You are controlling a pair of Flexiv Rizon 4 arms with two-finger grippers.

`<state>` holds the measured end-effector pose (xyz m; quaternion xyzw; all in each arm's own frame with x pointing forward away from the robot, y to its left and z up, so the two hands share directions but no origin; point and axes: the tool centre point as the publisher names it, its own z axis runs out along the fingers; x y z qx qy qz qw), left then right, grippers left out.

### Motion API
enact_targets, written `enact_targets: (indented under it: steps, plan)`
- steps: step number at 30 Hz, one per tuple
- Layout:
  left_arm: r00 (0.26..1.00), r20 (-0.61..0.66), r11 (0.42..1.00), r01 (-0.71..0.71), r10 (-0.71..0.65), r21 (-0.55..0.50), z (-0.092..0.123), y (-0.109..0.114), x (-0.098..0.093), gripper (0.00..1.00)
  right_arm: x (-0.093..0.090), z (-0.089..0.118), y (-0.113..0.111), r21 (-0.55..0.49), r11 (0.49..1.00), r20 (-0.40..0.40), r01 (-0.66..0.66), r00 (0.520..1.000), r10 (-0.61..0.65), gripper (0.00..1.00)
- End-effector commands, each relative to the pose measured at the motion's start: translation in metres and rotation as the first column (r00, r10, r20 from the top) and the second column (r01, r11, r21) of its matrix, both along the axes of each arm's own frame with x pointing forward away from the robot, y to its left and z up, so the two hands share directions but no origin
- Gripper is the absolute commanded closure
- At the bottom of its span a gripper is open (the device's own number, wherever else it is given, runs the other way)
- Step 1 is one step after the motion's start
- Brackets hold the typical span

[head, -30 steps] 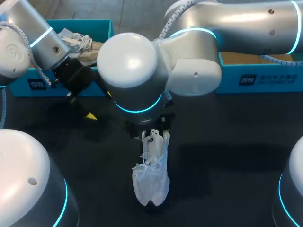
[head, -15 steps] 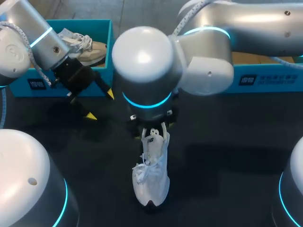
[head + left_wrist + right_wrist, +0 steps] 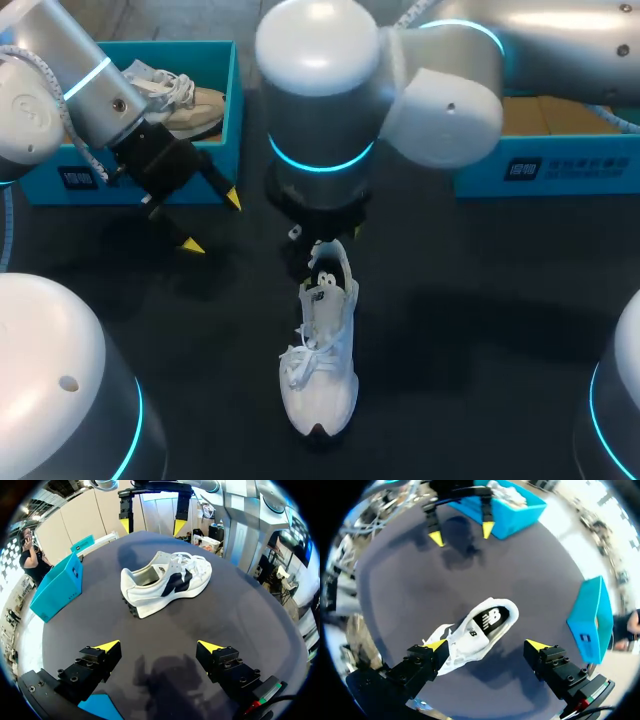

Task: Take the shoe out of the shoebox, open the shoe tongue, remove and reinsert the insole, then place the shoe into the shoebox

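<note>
we take the white shoe [image 3: 320,365] as our mark: it stands upright on its sole on the dark table [image 3: 480,330], out of the box, with its heel end towards the boxes and its toe pointing away from them

our right gripper [image 3: 486,644] hangs over the shoe's heel end, with the arm's wrist covering most of it in the head view; its jaws are spread wide and hold nothing, and in the right wrist view the shoe's heel opening lies below, between the two yellow tips, touching neither; through that opening we see the dark insole [image 3: 487,620] lying inside the shoe

our left gripper [image 3: 210,222] sits off to the shoe's left and a little beyond its heel, well apart from it, with its jaws also wide open and empty; in the left wrist view the shoe lies ahead of the fingers, side on, with bare table between them and it

the teal shoebox [image 3: 215,120] stands beyond the shoe's heel and to its left, just behind the left gripper, and a second shoe [image 3: 180,95], pale with white laces, lies in it; a second teal box [image 3: 560,160] stands beyond the white shoe and to its right, well apart from it
</note>
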<state>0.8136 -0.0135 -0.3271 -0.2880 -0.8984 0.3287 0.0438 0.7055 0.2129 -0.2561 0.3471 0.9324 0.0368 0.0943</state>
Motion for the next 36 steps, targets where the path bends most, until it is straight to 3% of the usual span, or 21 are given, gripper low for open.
enact_targets:
  steps: [1,9,13,19,25,36]
  plan:
    - [1.0,0.001,1.0,0.0,0.0,0.002,0.0,0.0,-0.001,0.0,-0.001,-0.002,-0.016,0.102,0.993,-0.036,-0.059,0.997,0.063,0.0]
    - [1.0,0.001,1.0,0.0,0.0,0.002,0.0,0.0,-0.001,0.0,-0.001,-0.002,-0.016,0.102,0.993,-0.036,-0.059,0.997,0.063,0.0]
    - [1.0,0.001,1.0,0.0,0.0,0.002,0.0,0.0,-0.001,0.0,0.01,0.003,-0.003,-0.024,0.977,-0.003,-0.21,0.978,0.21,0.0]
    - [1.0,0.001,1.0,0.0,0.0,0.002,0.0,0.0,-0.001,0.0,0.02,0.003,0.012,-0.128,0.896,-0.021,-0.426,0.904,0.427,0.0]
    - [1.0,0.001,1.0,0.0,0.0,0.002,0.0,0.0,-0.001,0.0,0.026,-0.001,0.014,-0.156,0.849,-0.055,-0.505,0.863,0.503,0.0]
    - [1.0,0.001,1.0,0.0,0.0,0.002,0.0,0.0,-0.001,0.0,0.025,-0.008,0.006,-0.178,0.823,-0.074,-0.539,0.842,0.535,0.0]
